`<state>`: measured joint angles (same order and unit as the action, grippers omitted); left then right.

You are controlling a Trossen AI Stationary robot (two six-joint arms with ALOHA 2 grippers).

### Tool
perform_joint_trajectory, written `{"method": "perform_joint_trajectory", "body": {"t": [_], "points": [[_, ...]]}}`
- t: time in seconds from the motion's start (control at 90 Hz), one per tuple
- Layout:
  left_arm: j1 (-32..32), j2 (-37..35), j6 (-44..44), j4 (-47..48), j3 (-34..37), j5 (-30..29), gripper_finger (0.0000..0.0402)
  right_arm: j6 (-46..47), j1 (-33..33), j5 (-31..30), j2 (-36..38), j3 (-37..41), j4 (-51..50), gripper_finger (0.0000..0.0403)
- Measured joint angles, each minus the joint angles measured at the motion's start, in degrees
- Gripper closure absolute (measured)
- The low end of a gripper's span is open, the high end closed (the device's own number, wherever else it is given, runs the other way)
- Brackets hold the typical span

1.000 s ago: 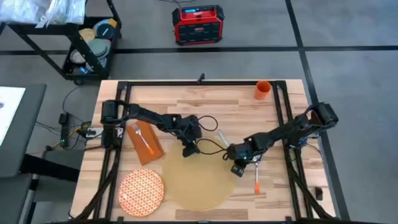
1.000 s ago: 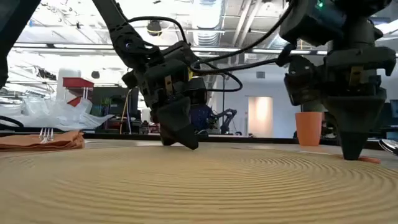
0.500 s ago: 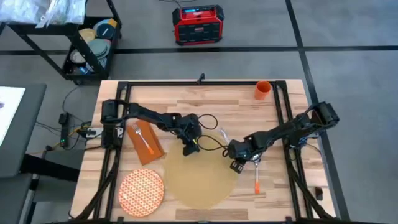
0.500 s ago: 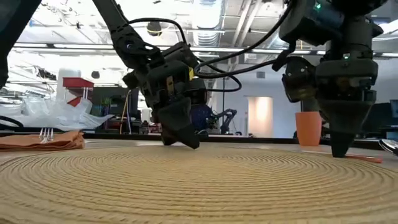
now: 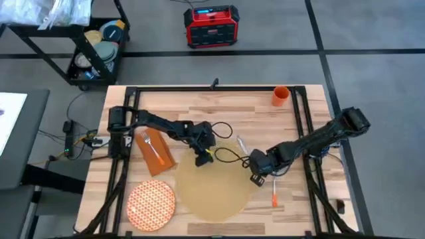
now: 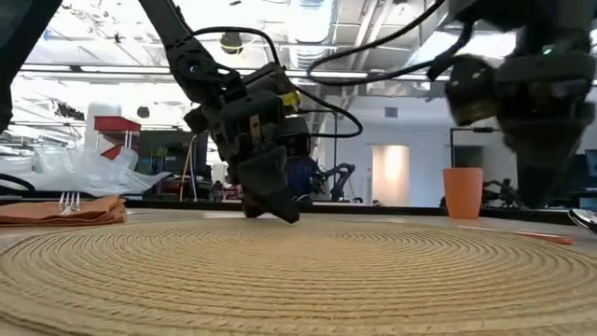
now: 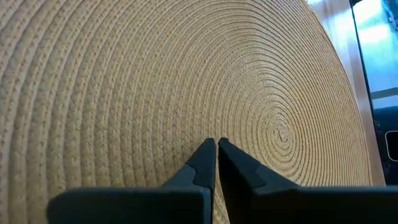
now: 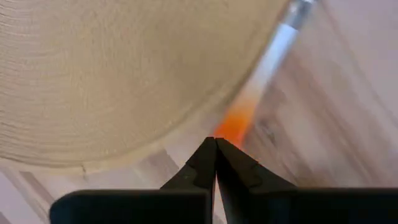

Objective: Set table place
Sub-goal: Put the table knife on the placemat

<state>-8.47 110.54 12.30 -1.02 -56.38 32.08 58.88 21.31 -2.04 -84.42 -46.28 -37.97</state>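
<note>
High view gives you the light-wood table (image 5: pixel 219 106) with the round woven placemat (image 5: pixel 212 192) lying near its front edge, roughly centred. Your left gripper (image 5: pixel 202 159) sits at the placemat's far rim; the left wrist view shows its two fingers pressed together with nothing between them, tips just above the weave (image 7: pixel 155 81). Low view puts that gripper (image 6: pixel 280 210) right down at the mat's surface (image 6: pixel 298 280).

Your right gripper (image 5: pixel 259 176) hangs at the placemat's right edge. Its wrist view shows the fingers closed tip to tip and empty, with an orange-handled utensil (image 8: pixel 261 87) on the bare wood just beyond the mat's rim. From above, that utensil (image 5: pixel 273 194) lies just right of the mat.

You can see the patterned plate (image 5: pixel 151 204) at the front left, touching or just beside the placemat. The rust napkin (image 5: pixel 154 151) lies left of the mat with a fork (image 5: pixel 151 147) on top. The orange cup (image 5: pixel 280 96) stands at the far right corner, well apart
</note>
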Motion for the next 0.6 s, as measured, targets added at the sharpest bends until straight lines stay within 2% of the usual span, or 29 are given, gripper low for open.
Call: {"method": "perform_joint_trajectory", "body": {"t": [0.278, 0.6], "points": [[-0.02, 0.00, -0.59, 0.02, 0.00, 0.00, 0.0402, 3.27, 3.06, 0.58, -1.24, 2.74, 3.91, 0.0403], [-0.09, 0.00, -0.51, 0.02, 0.00, 0.00, 0.0402, 2.77, 1.78, 0.57, -1.18, 2.73, 4.21, 0.0403]]}}
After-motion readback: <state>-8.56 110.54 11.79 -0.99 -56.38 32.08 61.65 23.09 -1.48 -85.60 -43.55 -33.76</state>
